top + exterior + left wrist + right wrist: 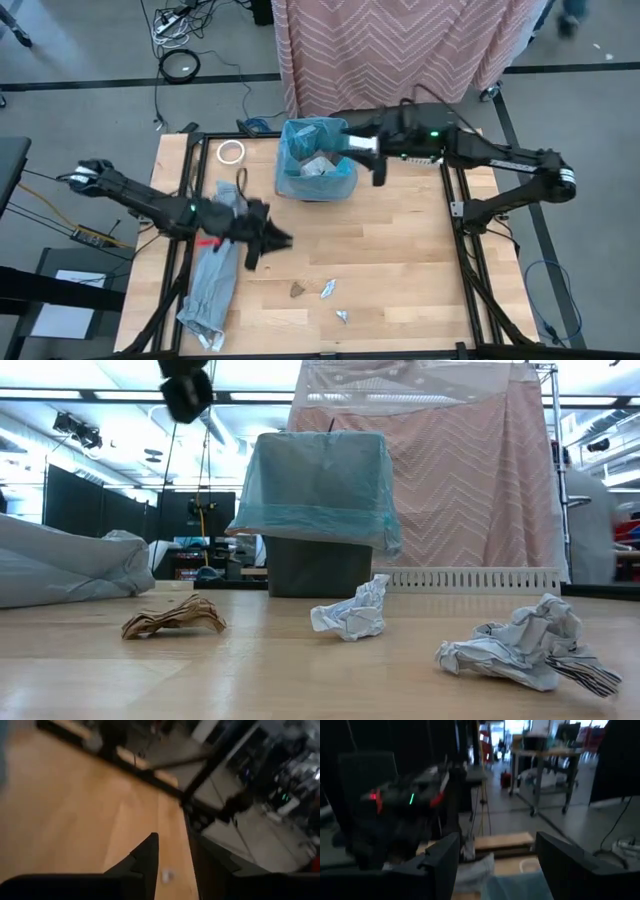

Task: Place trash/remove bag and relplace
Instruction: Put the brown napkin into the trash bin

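Three pieces of trash lie on the desk [400, 250] toward its front edge: a brown paper scrap [298, 290], a white wrapper [328, 288] just beside it, and another white piece [343, 316] nearer the edge. They sit forward of the left tool [272, 240], which hangs released and empty over the desk's middle beside the pale grey bag [212, 280]. The right tool [378, 172], released too, hovers by the blue-lined bin [316, 160], well apart from them. The left arm looks nearer.
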### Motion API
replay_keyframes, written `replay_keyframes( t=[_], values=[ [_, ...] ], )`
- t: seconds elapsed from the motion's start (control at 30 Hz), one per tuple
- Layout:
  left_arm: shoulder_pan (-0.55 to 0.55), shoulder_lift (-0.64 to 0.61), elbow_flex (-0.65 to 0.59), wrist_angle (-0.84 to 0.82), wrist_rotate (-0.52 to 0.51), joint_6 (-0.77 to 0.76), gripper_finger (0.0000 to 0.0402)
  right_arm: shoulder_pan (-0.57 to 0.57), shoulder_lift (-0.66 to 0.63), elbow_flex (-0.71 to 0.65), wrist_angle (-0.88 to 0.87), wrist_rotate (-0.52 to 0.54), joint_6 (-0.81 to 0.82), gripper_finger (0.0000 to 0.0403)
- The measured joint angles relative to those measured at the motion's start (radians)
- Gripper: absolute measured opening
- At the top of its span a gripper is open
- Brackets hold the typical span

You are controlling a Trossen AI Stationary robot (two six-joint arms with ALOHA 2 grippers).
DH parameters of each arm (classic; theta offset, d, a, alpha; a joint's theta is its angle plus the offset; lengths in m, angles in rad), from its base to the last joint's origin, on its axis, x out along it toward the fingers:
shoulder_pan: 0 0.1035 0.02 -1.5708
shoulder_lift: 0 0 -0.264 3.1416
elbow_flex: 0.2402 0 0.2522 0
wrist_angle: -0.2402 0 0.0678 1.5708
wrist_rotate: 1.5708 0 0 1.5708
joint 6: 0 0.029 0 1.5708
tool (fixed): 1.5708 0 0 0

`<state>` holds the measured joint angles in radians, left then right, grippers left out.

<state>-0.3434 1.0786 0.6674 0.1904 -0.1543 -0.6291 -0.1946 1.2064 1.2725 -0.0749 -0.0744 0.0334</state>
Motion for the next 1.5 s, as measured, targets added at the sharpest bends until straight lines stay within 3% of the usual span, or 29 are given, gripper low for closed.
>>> replay_keyframes(
  t=[0.17, 0.4, 0.63, 1.5],
  values=[
    [-0.136, 0.122, 0.000, 0.019, -0.116, -0.037, 0.0113, 0.051, -0.071, 0.001, -0.026, 0.062, 0.056, 0.0245],
    [-0.214, 0.280, 0.049, 0.066, -0.127, -0.010, 0.0112, 0.141, -0.111, 0.001, -0.157, 0.090, 0.117, 0.0247],
    [-0.230, 0.428, 0.099, 0.069, -0.144, 0.069, 0.0112, 0.204, -0.112, 0.001, -0.182, 0.114, 0.158, 0.0247],
    [-0.241, 0.795, 0.101, 0.182, -0.171, 0.047, 0.0113, 0.228, -0.112, 0.000, -0.201, 0.090, 0.211, 0.0242]
  ],
)
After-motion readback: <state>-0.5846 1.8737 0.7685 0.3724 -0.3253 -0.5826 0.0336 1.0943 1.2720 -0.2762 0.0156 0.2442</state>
